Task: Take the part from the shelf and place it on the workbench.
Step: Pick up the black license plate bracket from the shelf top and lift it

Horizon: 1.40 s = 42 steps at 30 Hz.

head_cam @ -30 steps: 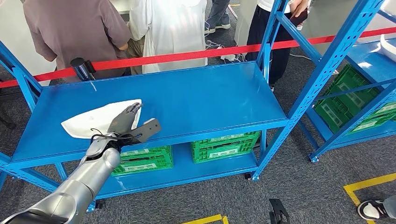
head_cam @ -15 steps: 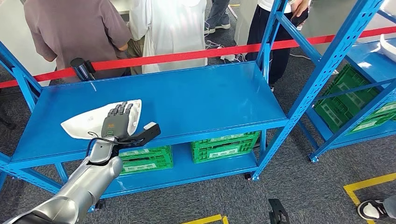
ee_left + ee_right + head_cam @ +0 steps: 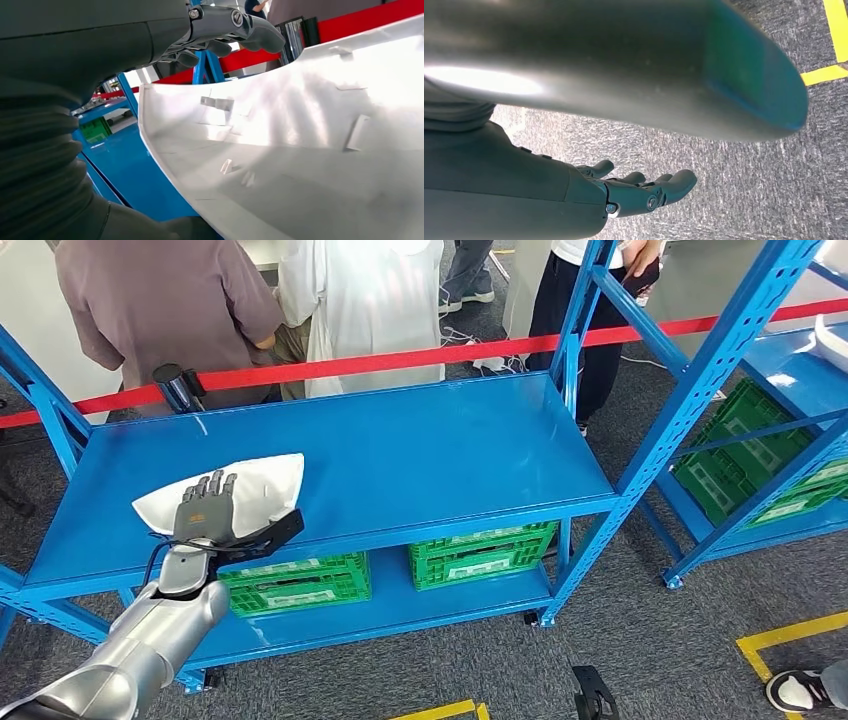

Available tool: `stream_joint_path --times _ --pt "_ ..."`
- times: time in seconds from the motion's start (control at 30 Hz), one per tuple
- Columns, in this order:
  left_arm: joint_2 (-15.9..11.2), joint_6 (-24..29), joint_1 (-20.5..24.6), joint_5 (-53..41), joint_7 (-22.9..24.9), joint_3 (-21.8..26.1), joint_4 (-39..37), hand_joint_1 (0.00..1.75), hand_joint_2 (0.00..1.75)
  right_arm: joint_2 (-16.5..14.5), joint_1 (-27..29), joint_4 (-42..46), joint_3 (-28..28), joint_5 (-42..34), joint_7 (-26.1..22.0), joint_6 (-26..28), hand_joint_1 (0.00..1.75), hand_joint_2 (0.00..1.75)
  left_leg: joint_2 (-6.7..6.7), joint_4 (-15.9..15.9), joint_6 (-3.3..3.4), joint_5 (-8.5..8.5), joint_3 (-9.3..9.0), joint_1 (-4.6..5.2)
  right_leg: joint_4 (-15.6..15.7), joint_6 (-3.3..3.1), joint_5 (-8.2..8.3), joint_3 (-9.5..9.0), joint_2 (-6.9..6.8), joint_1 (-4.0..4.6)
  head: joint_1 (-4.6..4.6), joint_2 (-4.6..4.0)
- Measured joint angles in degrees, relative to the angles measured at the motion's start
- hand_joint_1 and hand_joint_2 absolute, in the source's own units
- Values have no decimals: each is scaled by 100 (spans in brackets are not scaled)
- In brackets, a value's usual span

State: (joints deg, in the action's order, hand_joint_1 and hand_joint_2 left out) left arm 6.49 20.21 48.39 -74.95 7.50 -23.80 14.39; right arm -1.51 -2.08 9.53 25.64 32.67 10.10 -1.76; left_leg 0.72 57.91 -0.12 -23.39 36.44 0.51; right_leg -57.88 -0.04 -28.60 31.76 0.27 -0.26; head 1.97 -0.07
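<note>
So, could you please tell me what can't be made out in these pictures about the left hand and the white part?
- Head view: the left hand covers the white part; contact underneath is hidden.
- Left wrist view: the part runs off the picture's edge.
- Right wrist view: a blurred body part hides much of the floor above the right hand.

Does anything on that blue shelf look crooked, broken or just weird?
Nothing stands out. The white part lies whole on the blue shelf near its front left; the left robot hand reaches over it. No damage shows.

From the head we look down over the blue shelf (image 3: 400, 460). Our left wrist camera sits close against the white part (image 3: 300, 150), which the head view shares. Our right wrist camera faces the carpet (image 3: 734, 165).
</note>
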Motion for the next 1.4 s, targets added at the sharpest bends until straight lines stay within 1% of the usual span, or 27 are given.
stream_joint_path --times 0.47,0.5,0.6,0.63,0.8,0.93,1.4 --pt "-28 -80 -2 61 -95 0 -12 1 175 0 0 0 0 16 2 13 0 0 0 0 0 0 -11 0 0 0 0 -11 0 0 0 0" --pt "-28 -80 -2 63 -103 0 -12 32 175 0 0 0 0 16 2 11 0 0 0 0 0 0 -11 0 0 0 0 -11 0 0 0 0" --pt "-28 -91 -14 97 -175 0 -15 162 175 0 0 0 0 20 1 8 0 0 0 0 0 0 -11 0 0 0 0 -11 0 0 0 0" --pt "-28 -96 -26 108 -208 0 -17 175 175 0 0 0 0 22 1 8 0 0 0 0 0 0 -11 0 0 0 0 -10 0 0 0 0" --pt "-28 -80 -114 149 -373 0 -26 175 175 0 0 0 1 42 -8 8 0 0 0 0 0 0 -11 0 0 0 0 -9 0 0 0 0" --pt "-26 -45 -148 162 -419 0 -29 175 175 0 1 0 5 57 -9 8 0 0 0 0 0 0 -10 0 0 0 0 -8 0 0 0 0" --pt "-10 19 -32 162 -459 0 -10 175 175 0 -2 0 28 57 -8 8 0 0 -4 -1 -1 -1 -27 0 0 0 -1 -21 0 0 0 0"
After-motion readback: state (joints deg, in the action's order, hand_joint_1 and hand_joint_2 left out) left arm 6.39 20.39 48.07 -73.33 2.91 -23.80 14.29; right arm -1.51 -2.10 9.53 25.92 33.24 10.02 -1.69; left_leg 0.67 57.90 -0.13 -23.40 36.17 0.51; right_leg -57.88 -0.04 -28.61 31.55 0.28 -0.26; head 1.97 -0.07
